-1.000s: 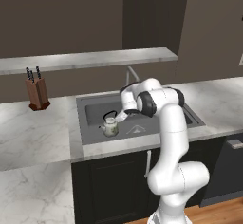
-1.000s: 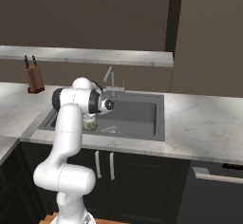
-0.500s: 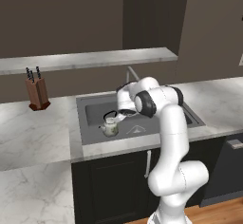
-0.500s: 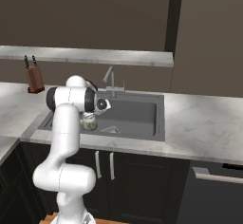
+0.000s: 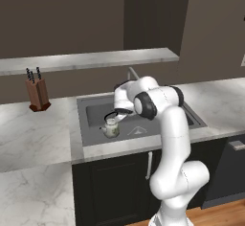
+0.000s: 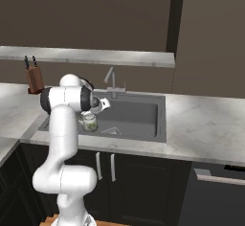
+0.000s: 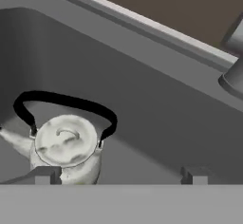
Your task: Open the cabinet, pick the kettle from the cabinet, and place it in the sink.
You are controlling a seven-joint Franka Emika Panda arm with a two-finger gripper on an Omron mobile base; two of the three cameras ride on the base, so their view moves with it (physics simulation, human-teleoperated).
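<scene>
Kettle (image 5: 111, 128) sits upright on the floor of the sink (image 5: 91, 106), at centre frame in the left base view. Just above it, the gripper (image 7: 118, 175) is spread, holding nothing. Placement looks done; next the arm need only lift clear without nudging the black handle (image 7: 66, 100).

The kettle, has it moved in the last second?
No. The kettle sits at the same spot in the sink, left of the faucet.
</scene>
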